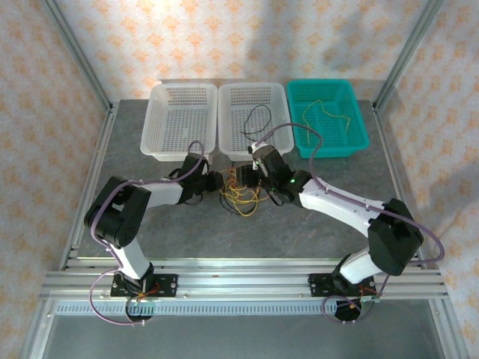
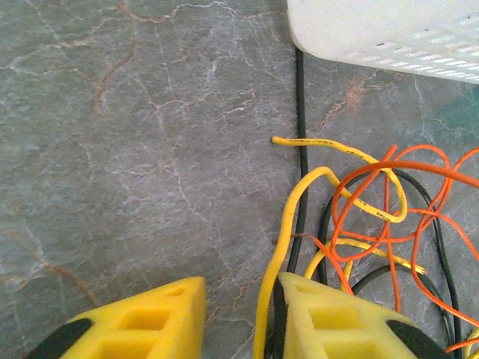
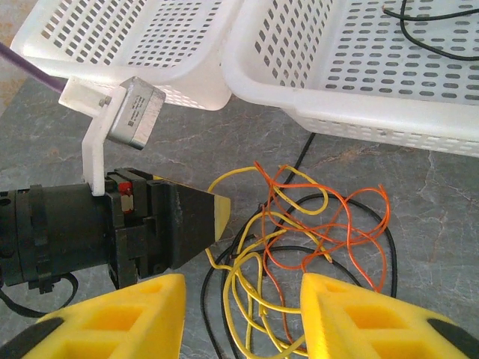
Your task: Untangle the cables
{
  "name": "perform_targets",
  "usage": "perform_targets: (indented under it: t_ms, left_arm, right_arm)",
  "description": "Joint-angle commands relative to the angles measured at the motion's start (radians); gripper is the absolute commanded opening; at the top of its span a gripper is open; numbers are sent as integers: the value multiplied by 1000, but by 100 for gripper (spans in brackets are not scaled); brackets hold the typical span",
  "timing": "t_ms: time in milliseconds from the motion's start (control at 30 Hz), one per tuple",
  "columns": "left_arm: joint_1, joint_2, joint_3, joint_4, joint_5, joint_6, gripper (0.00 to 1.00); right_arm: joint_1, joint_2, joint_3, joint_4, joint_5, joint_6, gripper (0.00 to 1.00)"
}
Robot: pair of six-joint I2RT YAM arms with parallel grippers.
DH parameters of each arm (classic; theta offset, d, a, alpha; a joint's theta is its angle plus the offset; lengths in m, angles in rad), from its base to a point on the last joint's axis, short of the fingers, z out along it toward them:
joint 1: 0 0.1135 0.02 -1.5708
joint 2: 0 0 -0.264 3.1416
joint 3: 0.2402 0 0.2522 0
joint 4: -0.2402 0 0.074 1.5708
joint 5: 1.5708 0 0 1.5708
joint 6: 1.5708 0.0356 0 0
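Note:
The cables (image 1: 241, 198) lie in one tangle of yellow, orange and black loops on the grey table, in front of the middle basket. My left gripper (image 1: 223, 184) sits at the tangle's left edge. In the left wrist view its jaws (image 2: 239, 288) stand apart, with a yellow cable (image 2: 281, 247) and a black one running between them along the right finger (image 2: 337, 321). My right gripper (image 1: 248, 179) hangs over the tangle from the right. It (image 3: 241, 288) is open, and yellow loops (image 3: 262, 262) lie on the table between its fingers. The left gripper's dark tip (image 3: 202, 217) points into the tangle.
Three baskets line the back: a white one (image 1: 183, 120), a white middle one (image 1: 253, 123) holding a black cable (image 1: 260, 116), and a teal one (image 1: 327, 142) holding a yellow cable (image 1: 329, 112). The middle basket's rim (image 3: 337, 112) is close behind the tangle. Bare table (image 1: 172, 217) lies in front.

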Motion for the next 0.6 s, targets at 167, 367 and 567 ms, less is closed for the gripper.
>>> perform_targets:
  t_ms: [167,367,567]
  left_arm:
    - [-5,-32,10,57,34,5,17]
    - [-31,-93,0,33,35,17,4]
    - [-80,-200,0,-14,-8,29,0]
  right_arm:
    - [-4,-16,-26,43,39,34,50]
    - [-6,-14,-26,49,78,55,54]
    - [-56,-20,-32,27,113,146,66]
